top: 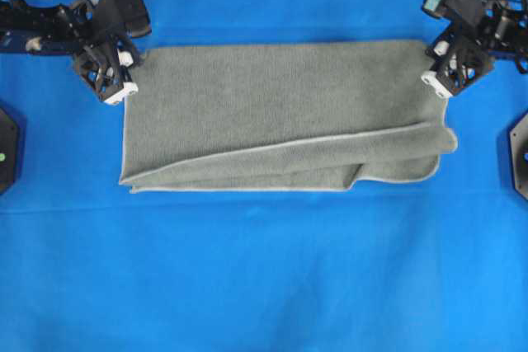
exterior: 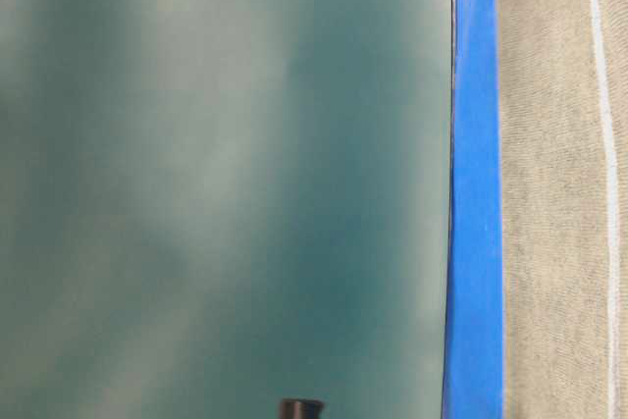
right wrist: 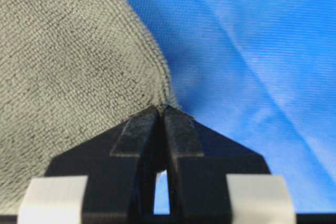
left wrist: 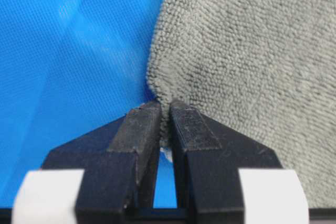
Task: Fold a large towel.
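The large towel [top: 272, 113] lies folded on the blue sheet [top: 264, 269], grey-green with a pale hem running slantwise across its near half. At its far left corner my left gripper [top: 134, 61] is shut, with the towel's [left wrist: 247, 51] edge pinched between the black fingers [left wrist: 137, 129]. My right gripper [top: 430, 58] is shut on the far right corner, where the towel [right wrist: 68, 51] bunches up between the fingertips [right wrist: 178, 124]. The table-level view shows only a strip of the towel [exterior: 549, 193] at the right.
The blue sheet covers the whole table. Black arm bases stand at the left edge [top: 7, 146] and right edge [top: 520, 150]. A blurred teal surface [exterior: 216, 164] fills most of the table-level view.
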You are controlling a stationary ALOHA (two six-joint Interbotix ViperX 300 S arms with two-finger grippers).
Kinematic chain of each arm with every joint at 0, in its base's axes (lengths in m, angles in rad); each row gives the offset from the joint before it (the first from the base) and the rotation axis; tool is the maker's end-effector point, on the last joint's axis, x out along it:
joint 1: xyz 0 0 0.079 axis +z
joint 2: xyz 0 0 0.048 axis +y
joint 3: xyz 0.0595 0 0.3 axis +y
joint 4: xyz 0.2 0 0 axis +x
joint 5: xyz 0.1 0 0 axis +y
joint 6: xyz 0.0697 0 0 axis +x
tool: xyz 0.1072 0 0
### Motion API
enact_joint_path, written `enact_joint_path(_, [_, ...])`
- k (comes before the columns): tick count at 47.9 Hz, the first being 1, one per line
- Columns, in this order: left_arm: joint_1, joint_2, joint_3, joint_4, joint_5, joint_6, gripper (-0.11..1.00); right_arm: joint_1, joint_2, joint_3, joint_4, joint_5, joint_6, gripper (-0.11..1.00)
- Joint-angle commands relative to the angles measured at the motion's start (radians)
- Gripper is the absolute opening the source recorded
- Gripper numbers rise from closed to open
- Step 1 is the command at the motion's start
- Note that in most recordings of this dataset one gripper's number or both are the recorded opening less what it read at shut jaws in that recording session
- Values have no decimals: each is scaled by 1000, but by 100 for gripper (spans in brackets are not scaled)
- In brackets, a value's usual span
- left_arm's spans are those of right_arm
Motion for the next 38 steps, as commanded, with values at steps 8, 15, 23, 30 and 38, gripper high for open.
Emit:
enact_joint_path(8, [-34, -230, -133, -2, 276, -5, 3, 58, -261, -87, 8, 164, 6, 2])
enact_joint_path(15, [-75, -348, -207, -2, 365, -6, 3, 118, -405, -144, 26, 247, 8, 2])
enact_joint_path(23, [-114, -451, -287, -2, 448, -12, 3, 199, -537, -221, 58, 302, 9, 2])
enact_joint_path(30, [-144, -497, -316, -2, 479, -49, 3, 242, -621, -255, 89, 304, 9, 2])
enact_joint_path(38, [-187, -515, -313, -2, 477, -100, 3, 235, -611, -253, 71, 291, 25, 2])
